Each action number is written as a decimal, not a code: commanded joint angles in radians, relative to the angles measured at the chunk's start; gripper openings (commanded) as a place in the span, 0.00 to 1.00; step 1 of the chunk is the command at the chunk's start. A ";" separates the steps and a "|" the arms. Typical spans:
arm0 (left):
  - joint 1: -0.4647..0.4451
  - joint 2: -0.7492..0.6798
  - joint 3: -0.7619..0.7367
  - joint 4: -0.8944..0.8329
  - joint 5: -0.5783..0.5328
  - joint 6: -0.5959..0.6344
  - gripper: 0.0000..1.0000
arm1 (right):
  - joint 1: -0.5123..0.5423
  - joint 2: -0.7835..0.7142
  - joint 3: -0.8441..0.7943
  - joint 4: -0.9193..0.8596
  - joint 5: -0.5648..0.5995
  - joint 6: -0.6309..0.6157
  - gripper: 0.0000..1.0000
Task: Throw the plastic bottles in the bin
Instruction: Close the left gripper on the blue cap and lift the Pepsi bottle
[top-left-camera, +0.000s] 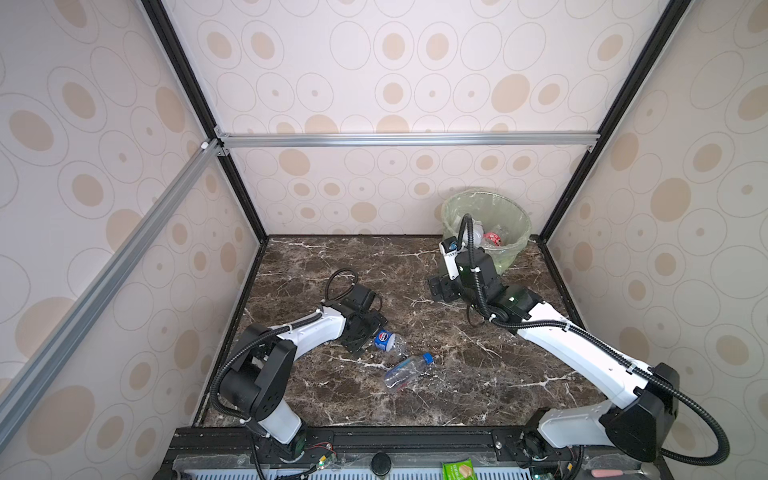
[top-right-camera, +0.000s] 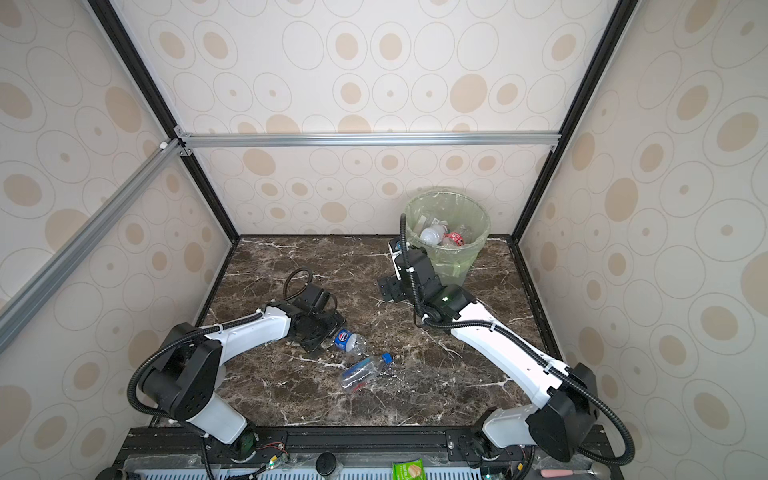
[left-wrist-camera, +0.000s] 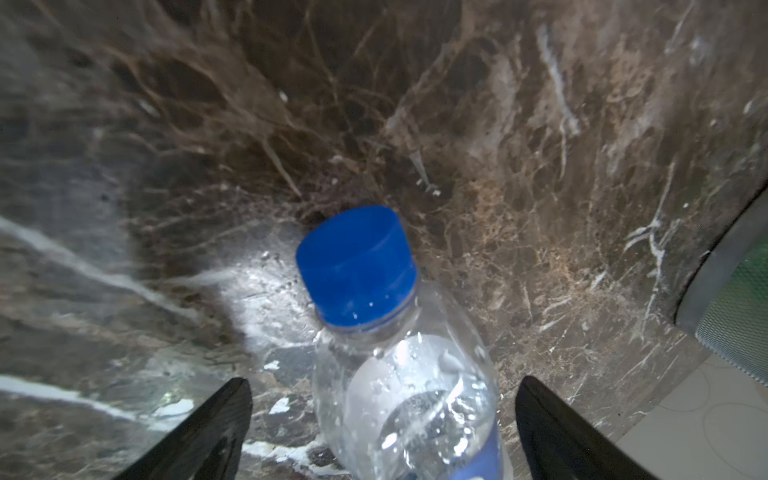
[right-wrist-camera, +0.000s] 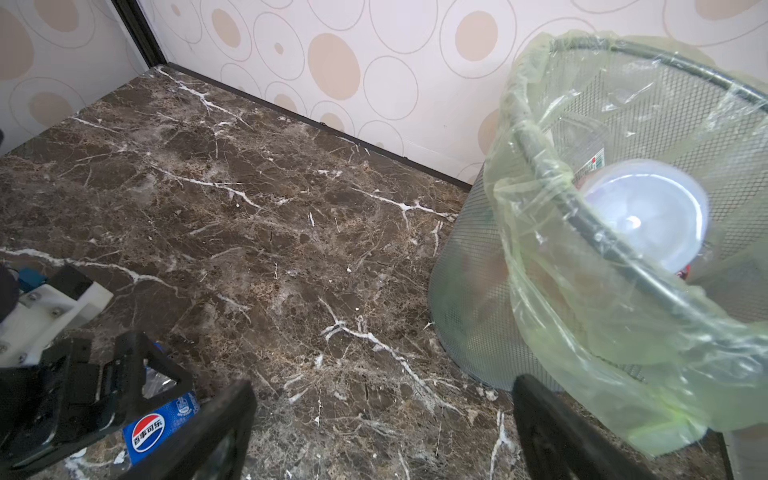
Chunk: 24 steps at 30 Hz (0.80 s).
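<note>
Two plastic bottles lay out on the marble surface (top-left-camera: 332, 266), toward the front and left of centre, and the left arm was right down beside one of them. The left fingers (left-wrist-camera: 216, 428) stood spread wide either side of the Pepsi-labelled bottle (left-wrist-camera: 409, 395). Its blue cap (left-wrist-camera: 357, 266) pointed away from the wrist, and bare surface showed on each side of it, so nothing was clamped. In both top views that bottle lay on its side just beside the black fingers. The second one, a clear bottle (top-left-camera: 404, 372) with a blue cap of its own, lay just past it toward the front. The two were close, but whether they touched I could not tell.

Over on the right, the right fingers (right-wrist-camera: 552, 432) were parted just as wide and carried nothing, hovering above the surface just beside the bin (right-wrist-camera: 465, 316). That bin, mesh-walled with a pale green bag (right-wrist-camera: 623, 332) folded over its rim, stood in the far right corner of the surface. In a top view, a pale-bottomed bottle (top-right-camera: 430, 236) and a red-labelled bottle (top-right-camera: 455, 239) lay inside it among other clear plastic
</note>
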<state>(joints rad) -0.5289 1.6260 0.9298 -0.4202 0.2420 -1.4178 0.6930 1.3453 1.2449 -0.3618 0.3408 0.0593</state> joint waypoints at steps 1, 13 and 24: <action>-0.004 0.039 0.037 -0.004 0.009 -0.034 0.99 | 0.004 -0.028 -0.012 0.018 0.016 -0.007 0.99; -0.003 0.146 0.065 0.075 0.026 -0.030 0.77 | 0.003 -0.029 -0.020 0.027 0.034 -0.018 0.99; 0.032 0.178 0.123 0.103 0.007 0.039 0.53 | 0.003 -0.017 -0.028 0.020 0.023 -0.022 0.99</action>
<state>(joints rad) -0.5167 1.7748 1.0302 -0.2909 0.2886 -1.4082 0.6930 1.3403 1.2251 -0.3466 0.3664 0.0467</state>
